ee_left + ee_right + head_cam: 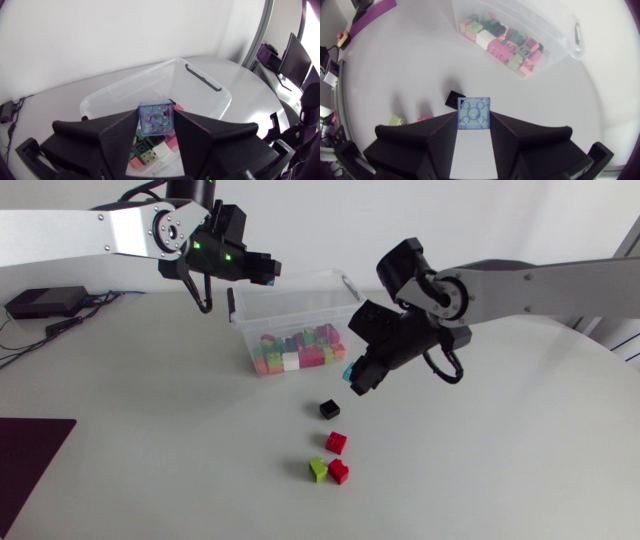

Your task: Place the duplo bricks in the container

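Observation:
A clear plastic container (344, 284) holding several coloured bricks stands at the back middle of the table. My left gripper (268, 274) hangs over its rear left corner, shut on a translucent blue brick (156, 119) with the container (202, 80) below. My right gripper (356, 378) is lifted just in front of the container, shut on a light blue brick (474, 113). Below it lie a black brick (329, 409), a red brick (336, 443), a green brick (318, 470) and another red brick (340, 473). The black brick (455, 98) lies just ahead of the right fingers.
A black box with cables (45, 302) sits at the far left rear. A dark purple mat (30, 470) covers the front left corner. The loose bricks lie in a short line from the container toward the table's front.

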Action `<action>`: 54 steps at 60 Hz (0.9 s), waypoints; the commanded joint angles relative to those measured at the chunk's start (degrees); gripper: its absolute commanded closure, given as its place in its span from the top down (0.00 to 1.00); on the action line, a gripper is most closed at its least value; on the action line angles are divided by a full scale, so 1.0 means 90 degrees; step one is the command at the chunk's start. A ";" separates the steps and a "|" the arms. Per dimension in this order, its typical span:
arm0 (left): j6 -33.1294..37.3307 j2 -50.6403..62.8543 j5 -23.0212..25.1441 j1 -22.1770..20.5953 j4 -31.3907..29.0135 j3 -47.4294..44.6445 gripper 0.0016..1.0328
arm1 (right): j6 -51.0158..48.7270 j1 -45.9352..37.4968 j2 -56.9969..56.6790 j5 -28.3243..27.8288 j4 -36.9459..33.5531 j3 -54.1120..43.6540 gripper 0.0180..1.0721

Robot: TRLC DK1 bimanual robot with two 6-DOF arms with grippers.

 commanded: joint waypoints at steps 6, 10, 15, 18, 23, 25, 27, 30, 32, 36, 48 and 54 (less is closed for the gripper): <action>-0.0193 0.0011 -0.0184 0.0106 0.0409 -0.0103 0.74 | 0.0299 -0.0074 -0.0061 -0.0134 -0.0127 0.0664 0.28; -0.0164 -0.0146 -0.0194 0.0126 0.0614 -0.0337 0.82 | 0.0396 -0.0093 -0.0002 -0.0134 -0.0127 0.0898 0.28; -0.0067 -0.0400 -0.0184 0.0136 0.0829 -0.0659 0.82 | 0.0543 -0.0122 0.0085 -0.0134 -0.0117 0.1201 0.28; 0.0060 -0.0663 -0.0184 0.0136 0.1093 -0.1011 0.82 | 0.0641 -0.0142 0.0173 -0.0134 -0.0107 0.1435 0.28; 0.0314 -0.1112 -0.0126 0.0126 0.1288 -0.1538 0.82 | 0.0767 -0.0161 0.0320 -0.0134 -0.0088 0.1777 0.28; 0.0441 -0.1288 -0.0077 0.0106 0.1357 -0.1763 0.82 | 0.0797 -0.0161 0.0378 -0.0134 -0.0078 0.1914 0.28; 0.0568 -0.1454 0.0021 0.0096 0.1396 -0.1987 0.82 | 0.0836 -0.0171 0.0437 -0.0134 -0.0058 0.2021 0.28; 0.0842 -0.1737 0.0099 0.0057 0.1493 -0.2388 0.82 | 0.0914 -0.0181 0.0544 -0.0134 -0.0039 0.2207 0.28; 0.0988 -0.1913 0.0128 0.0048 0.1591 -0.2632 0.82 | 0.0953 -0.0191 0.0623 -0.0143 -0.0029 0.2334 0.29; 0.1232 -0.2196 0.0294 0.0018 0.1659 -0.3032 0.82 | 0.1041 -0.0200 0.0749 -0.0182 0.0000 0.2519 0.29; 0.1799 -0.2636 0.0900 0.0009 0.1054 -0.3491 0.82 | 0.1187 -0.0181 0.1101 -0.0202 0.0274 0.2832 0.29; 0.2180 -0.2694 0.1007 -0.0109 0.0829 -0.3716 0.82 | 0.1207 -0.0171 0.1228 -0.0202 0.0420 0.2861 0.29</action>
